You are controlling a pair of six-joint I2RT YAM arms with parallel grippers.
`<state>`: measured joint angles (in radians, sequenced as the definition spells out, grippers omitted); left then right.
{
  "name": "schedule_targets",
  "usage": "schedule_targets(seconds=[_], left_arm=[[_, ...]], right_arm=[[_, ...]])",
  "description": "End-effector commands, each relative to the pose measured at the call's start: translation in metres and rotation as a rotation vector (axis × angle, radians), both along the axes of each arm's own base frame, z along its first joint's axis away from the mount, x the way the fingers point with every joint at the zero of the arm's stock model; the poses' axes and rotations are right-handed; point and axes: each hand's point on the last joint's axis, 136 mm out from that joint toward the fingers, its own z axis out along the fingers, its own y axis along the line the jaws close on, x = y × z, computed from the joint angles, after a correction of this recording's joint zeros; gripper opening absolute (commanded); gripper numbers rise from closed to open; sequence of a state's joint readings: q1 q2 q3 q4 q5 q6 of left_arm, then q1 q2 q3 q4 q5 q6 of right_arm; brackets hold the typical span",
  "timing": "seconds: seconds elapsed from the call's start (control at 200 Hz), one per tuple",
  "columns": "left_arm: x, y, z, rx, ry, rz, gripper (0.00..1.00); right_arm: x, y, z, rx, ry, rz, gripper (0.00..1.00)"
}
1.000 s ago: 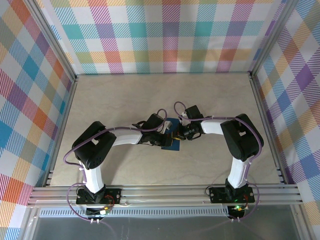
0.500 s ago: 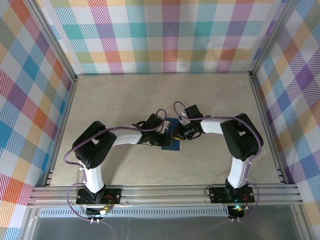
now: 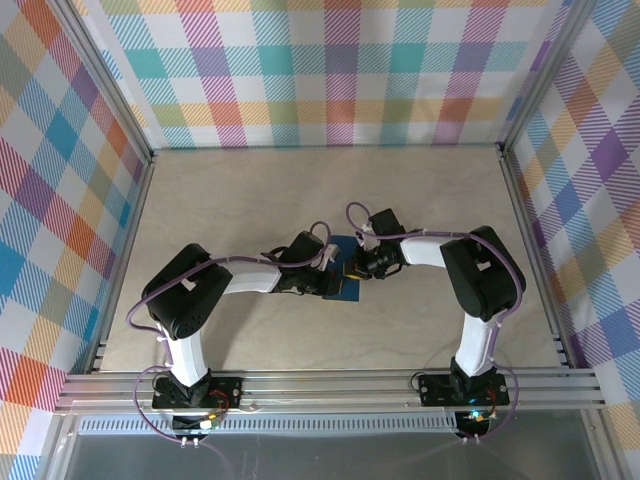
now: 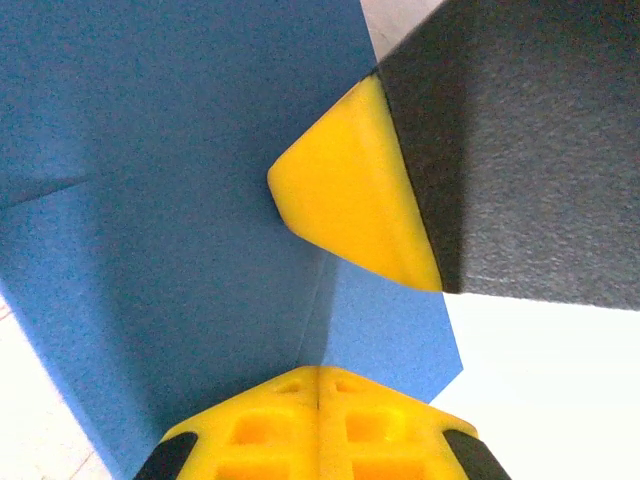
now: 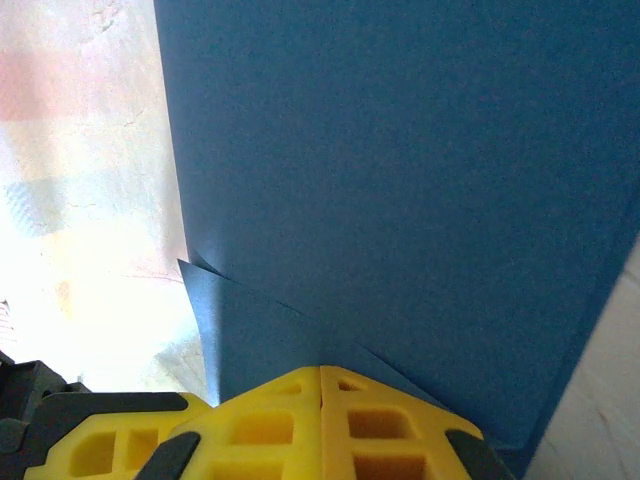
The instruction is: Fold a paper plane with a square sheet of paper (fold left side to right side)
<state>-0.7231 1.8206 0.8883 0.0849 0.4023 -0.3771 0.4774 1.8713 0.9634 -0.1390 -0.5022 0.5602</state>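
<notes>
Both arms reach in from either side and meet over the middle of the counter (image 3: 250,200), with the square sheet of paper (image 3: 345,291) between them. The sheet is dark blue and sits centrally, well apart from the checked walls (image 3: 340,70).

Left hand (image 3: 322,281): at the sheet's left edge. In its wrist view, the left hand (image 4: 318,375) has its two yellow fingers pressed together with no gap. A crease in the square sheet of paper (image 4: 170,200) runs straight down into the seam between them, so the hand appears to be pinching the paper there. A yellow fingertip (image 4: 345,205) of the opposite hand rests against the blue surface just above.

Right hand (image 3: 352,270): at the sheet's right side, close to the left one. In its wrist view, the right hand (image 5: 320,375) is likewise fully closed. Overlapping layers of the square sheet of paper (image 5: 400,180) converge at the seam, which suggests a pinch on the folded edge. A finger (image 5: 110,440) of the left hand shows at the lower left, over the pale counter (image 5: 90,150).

The paper fills most of both close views. It shows one sharp crease and a small overlapping flap.
</notes>
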Motion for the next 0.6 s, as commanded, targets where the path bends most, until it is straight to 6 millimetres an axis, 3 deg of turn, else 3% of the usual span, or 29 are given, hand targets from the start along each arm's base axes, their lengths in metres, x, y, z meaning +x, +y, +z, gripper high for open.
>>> schedule_targets(seconds=[0.0, 0.595], left_arm=[[-0.016, 0.018, -0.011, 0.050, 0.049, -0.001, 0.00], [-0.032, 0.029, -0.010, 0.040, 0.058, -0.002, 0.00]], right_arm=[[-0.029, -0.034, -0.047, -0.183, 0.137, -0.019, 0.00], [-0.028, -0.033, -0.047, -0.177, 0.146, -0.015, 0.00]])
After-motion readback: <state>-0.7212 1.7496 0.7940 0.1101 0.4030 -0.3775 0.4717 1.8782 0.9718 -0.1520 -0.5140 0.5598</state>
